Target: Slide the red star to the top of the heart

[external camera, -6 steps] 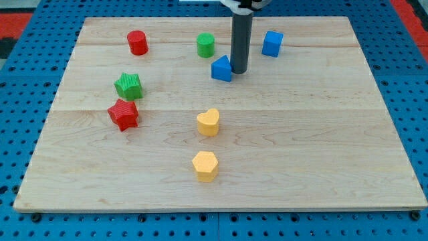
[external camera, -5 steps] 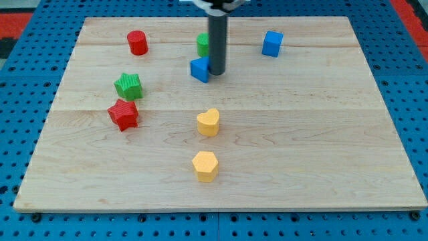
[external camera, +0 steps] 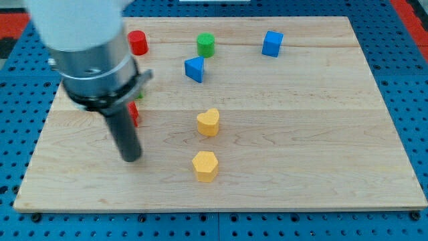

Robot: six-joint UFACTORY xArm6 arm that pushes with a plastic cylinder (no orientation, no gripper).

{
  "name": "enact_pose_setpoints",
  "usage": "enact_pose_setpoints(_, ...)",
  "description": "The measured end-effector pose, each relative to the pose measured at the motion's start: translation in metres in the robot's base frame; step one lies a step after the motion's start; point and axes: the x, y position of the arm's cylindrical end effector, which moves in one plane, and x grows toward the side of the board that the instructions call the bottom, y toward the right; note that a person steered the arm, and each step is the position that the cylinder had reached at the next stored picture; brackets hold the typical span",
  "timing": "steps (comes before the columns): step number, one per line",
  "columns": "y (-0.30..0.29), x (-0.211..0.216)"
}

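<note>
The red star (external camera: pixel 134 112) lies at the view's left, mostly hidden behind my rod; only a red sliver shows. The yellow heart (external camera: pixel 208 122) sits near the board's middle. My tip (external camera: pixel 130 158) is moving over the board just below the red star and well to the left of the heart. The arm's large body covers the upper left of the view.
A yellow hexagon block (external camera: pixel 204 165) sits below the heart. A blue triangle block (external camera: pixel 194 69), a green cylinder (external camera: pixel 206 45), a blue cube (external camera: pixel 271 43) and a red cylinder (external camera: pixel 138 42) stand along the top. The green star is almost wholly hidden behind the arm.
My rod swept from the top middle down to the lower left, below the red star. The blue triangle block was pushed to the left. The arm now hides the green star and most of the red star.
</note>
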Motion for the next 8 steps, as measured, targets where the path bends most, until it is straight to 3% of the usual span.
enact_pose_setpoints(1,-0.045,-0.023)
enact_pose_setpoints(2,-0.022,-0.063)
enact_pose_setpoints(3,0.052,-0.093)
enact_pose_setpoints(4,0.099,-0.096)
enact_pose_setpoints(5,0.051,-0.104)
enact_pose_setpoints(6,0.050,-0.135)
enact_pose_setpoints(7,0.101,-0.142)
enact_pose_setpoints(8,0.110,-0.137)
